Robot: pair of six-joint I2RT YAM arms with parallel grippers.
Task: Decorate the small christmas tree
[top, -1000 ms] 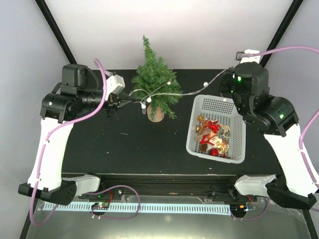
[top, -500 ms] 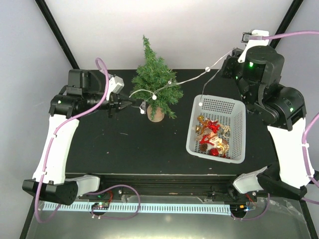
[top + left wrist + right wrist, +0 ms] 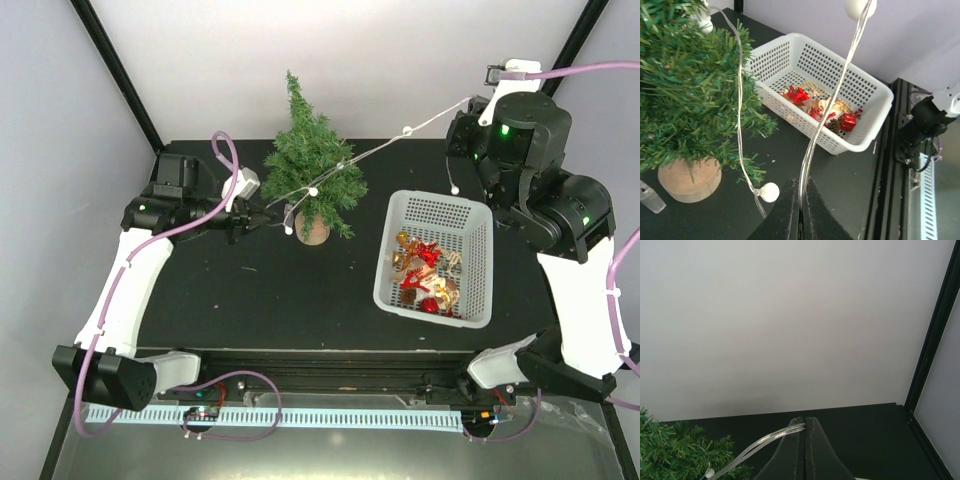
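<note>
We log the left end effector (image 3: 800,199) well above the bench, just left of the small christmas tree (image 3: 310,168), and the right end effector (image 3: 804,421) raised far right. Both pinch the light string (image 3: 385,148). The tree stands upright at far-centre bench (image 3: 250,290), string across its branches.

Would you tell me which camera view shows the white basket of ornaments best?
The top external view: the white basket shows from above, with the ornaments inside in plain sight. The left wrist view shows it obliquely, partly behind the light string. The right wrist view misses it.
</note>
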